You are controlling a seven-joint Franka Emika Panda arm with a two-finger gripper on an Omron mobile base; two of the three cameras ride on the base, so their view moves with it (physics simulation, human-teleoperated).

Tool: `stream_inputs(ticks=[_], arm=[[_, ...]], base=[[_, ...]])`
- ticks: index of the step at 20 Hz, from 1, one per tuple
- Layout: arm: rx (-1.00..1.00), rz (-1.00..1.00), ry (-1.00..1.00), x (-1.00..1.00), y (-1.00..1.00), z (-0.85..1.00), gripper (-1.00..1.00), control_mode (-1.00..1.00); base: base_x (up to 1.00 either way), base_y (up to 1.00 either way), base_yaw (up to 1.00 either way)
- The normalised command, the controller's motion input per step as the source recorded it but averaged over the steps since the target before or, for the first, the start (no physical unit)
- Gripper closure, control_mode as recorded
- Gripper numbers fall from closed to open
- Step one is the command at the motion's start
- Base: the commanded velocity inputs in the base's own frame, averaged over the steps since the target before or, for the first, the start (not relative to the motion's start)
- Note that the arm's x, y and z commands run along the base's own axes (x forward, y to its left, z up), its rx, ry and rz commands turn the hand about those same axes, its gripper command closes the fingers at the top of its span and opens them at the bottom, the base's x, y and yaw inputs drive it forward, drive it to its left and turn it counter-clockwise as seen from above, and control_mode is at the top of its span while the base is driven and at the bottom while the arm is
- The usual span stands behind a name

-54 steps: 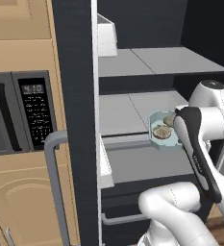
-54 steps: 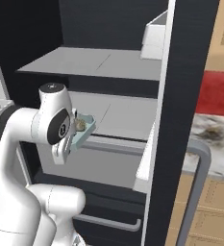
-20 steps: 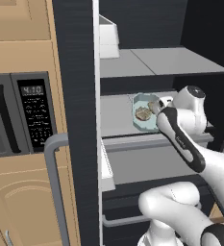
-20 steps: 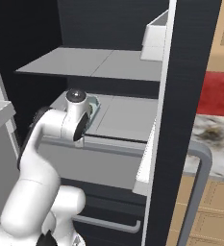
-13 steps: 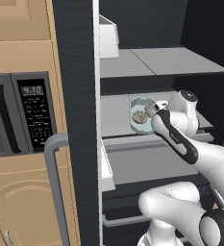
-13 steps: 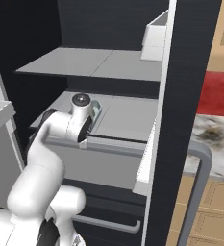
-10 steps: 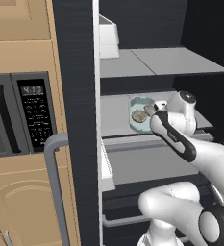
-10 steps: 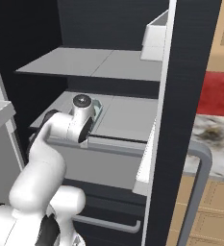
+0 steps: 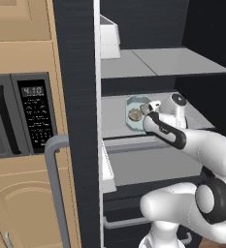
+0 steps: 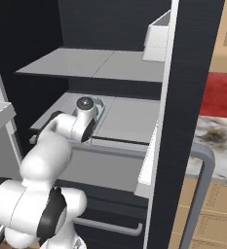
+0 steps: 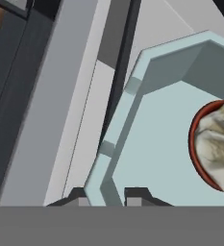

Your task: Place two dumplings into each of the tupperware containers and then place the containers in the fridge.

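Observation:
A light-blue tupperware container (image 9: 134, 105) sits low over the middle shelf of the open fridge (image 9: 182, 60), with two tan dumplings (image 9: 135, 115) inside it. My gripper (image 9: 149, 109) reaches into the fridge and is shut on the container's near rim. In the hand view the rim (image 11: 114, 144) runs down between my gripper's (image 11: 106, 196) dark fingertips (image 11: 137, 194), and one dumpling (image 11: 219, 144) lies at the right on the tray's floor. From the right base view my wrist hides most of the container (image 10: 100, 104); I cannot tell if it touches the shelf (image 10: 129, 119).
An upper shelf (image 10: 90, 63) hangs close above. A grey drawer front (image 9: 148, 162) lies below the middle shelf. White door bins (image 9: 109, 41) line the open door, whose bar handle (image 9: 56, 184) stands left. A black microwave (image 9: 17, 114) sits in wooden cabinets.
The arm has pushed the container deeper and slightly left. The grip has stayed shut.

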Motion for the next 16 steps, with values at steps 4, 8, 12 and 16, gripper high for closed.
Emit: stream_inputs(ticks=[4,8,12,16], arm=[[0.00,0.00,0.02,0.27,0.05,-0.33,1.00,-1.00],[0.00,0.00,0.00,0.30,0.02,-0.20,1.00,-1.00],[0.00,0.00,0.00,0.49,0.03,-0.22,1.00,-1.00],[0.00,0.00,0.00,0.65,0.02,-0.14,1.00,-1.00]], base=[[0.00,0.00,0.00],[0.00,0.00,0.00],[0.00,0.00,0.00],[0.00,0.00,0.00]])
